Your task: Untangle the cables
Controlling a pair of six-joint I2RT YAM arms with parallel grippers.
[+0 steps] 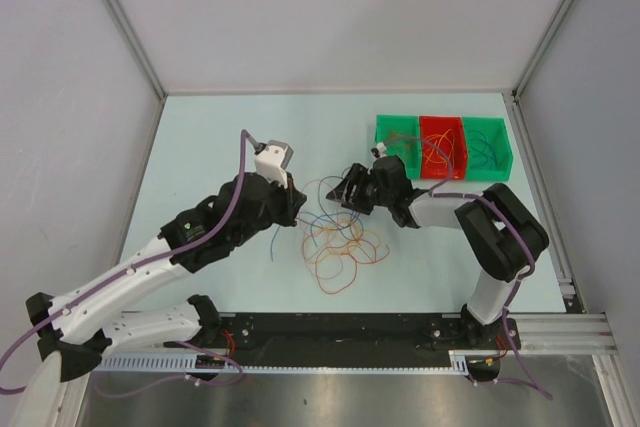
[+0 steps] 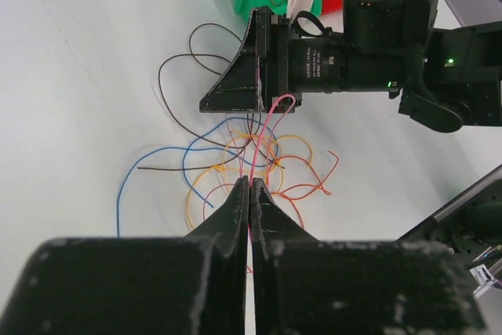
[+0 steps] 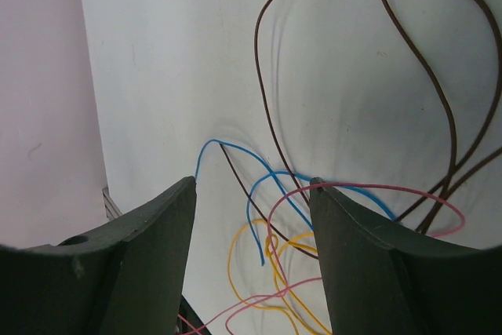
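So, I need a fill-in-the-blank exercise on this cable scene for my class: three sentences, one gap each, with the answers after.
1. The left claw is ____ on a pink cable.
2. The right claw, above the loose cables, has its jaws ____.
3. The middle bin is coloured ____.
Missing words: shut; open; red.

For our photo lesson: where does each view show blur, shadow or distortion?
Left wrist: the black left gripper, shut on a thin pink wire, looks blurred up close; right wrist: a thin dark brown wire casts a soft shadow on the pale table; top external: evenly lit.
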